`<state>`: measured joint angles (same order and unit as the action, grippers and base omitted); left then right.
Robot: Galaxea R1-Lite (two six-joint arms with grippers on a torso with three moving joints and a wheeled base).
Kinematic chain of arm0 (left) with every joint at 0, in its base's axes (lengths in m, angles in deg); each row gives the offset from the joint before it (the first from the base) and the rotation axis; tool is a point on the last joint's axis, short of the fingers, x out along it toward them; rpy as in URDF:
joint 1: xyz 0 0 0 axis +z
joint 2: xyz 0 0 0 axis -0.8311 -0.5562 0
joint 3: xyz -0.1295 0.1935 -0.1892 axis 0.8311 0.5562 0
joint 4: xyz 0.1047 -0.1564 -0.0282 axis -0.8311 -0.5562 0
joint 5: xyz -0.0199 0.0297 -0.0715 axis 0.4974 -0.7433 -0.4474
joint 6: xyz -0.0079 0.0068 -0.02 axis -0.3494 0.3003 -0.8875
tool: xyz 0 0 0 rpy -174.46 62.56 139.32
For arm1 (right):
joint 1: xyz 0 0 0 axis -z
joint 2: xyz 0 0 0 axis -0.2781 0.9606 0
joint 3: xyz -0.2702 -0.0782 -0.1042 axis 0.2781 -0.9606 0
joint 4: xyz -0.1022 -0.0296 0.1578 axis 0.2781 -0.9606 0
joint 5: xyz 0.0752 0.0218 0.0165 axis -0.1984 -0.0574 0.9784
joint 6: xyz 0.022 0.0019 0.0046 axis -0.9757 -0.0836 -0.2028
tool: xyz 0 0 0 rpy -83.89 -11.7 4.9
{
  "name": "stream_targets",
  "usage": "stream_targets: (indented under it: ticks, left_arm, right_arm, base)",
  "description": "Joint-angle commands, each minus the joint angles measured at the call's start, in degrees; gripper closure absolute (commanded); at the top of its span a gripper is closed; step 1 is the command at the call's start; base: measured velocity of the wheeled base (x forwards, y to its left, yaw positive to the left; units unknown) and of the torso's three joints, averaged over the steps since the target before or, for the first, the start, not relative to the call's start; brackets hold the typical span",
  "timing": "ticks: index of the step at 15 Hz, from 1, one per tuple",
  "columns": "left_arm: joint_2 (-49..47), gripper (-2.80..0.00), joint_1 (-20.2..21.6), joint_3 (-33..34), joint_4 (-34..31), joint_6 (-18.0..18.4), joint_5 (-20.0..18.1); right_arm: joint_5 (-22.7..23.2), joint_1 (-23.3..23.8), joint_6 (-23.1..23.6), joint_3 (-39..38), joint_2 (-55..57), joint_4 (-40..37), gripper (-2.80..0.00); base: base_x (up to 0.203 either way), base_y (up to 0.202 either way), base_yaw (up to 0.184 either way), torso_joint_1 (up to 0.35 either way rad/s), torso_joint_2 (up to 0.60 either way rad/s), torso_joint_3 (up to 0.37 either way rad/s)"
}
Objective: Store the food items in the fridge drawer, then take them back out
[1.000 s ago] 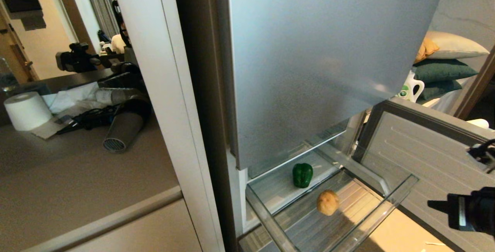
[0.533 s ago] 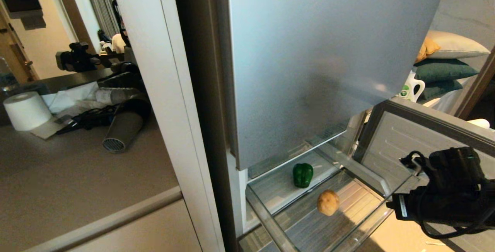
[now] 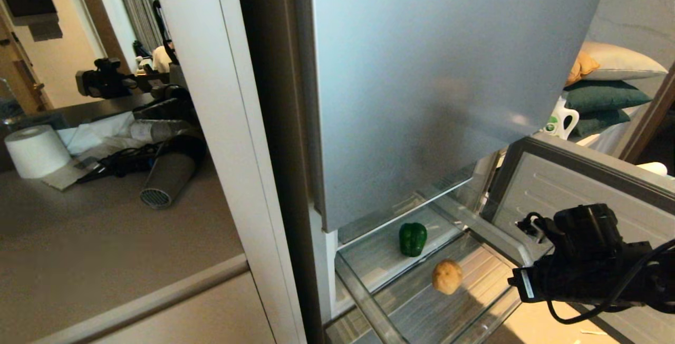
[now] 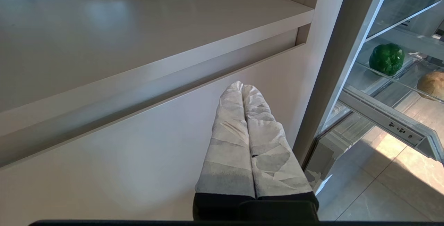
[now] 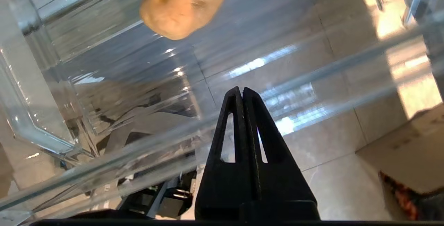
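The fridge drawer [image 3: 569, 185] stands pulled out below the closed top door, its clear bin [image 3: 364, 296] exposed. A glossy green bell pepper [image 3: 412, 239] lies at the back of the bin, and a golden-brown roundish lump [image 3: 447, 276] lies nearer the front. Both also show in the left wrist view, the pepper [image 4: 386, 59] and the lump [image 4: 432, 84]. My right arm [image 3: 580, 270] hangs over the bin's front right corner. My right gripper [image 5: 241, 90] is shut and empty, just outside the clear front wall, short of the lump [image 5: 182, 4]. My left gripper [image 4: 242, 86], wrapped in white tape, is shut and parked by the beige cabinet front.
A beige counter [image 3: 105, 238] to the left carries a paper roll [image 3: 36, 150] and a hair dryer [image 3: 169, 175]. Cushions [image 3: 606, 96] and a white bottle [image 3: 560, 120] sit behind the drawer. A cardboard box [image 5: 409, 149] rests on the tiled floor below.
My right arm has come in from the right edge of the head view and moved left, up to the bin's front corner. The pepper and the lump have not moved.
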<state>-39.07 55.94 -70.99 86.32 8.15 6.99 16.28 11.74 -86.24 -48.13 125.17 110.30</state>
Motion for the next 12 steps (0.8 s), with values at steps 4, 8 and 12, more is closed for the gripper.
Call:
stream_targets:
  ticks: [4,8,12]
  left_arm:
    - [0.0,0.00,0.0,0.6,0.0,0.0,0.0]
    - [0.0,0.00,0.0,0.6,0.0,0.0,0.0]
    - [0.0,0.00,0.0,0.6,0.0,0.0,0.0]
  right_arm:
    - [2.0,-1.7,1.8,4.3,4.9,0.1,-2.80]
    - [3.3,-1.7,2.7,8.2,8.2,0.1,-2.80]
    - [3.3,-1.7,4.7,11.4,10.6,0.0,-2.80]
  base:
    - [0.000,0.000,0.000,0.000,0.00,0.000]
    - [0.000,0.000,0.000,0.000,0.00,0.000]
    - [0.000,0.000,0.000,0.000,0.00,0.000]
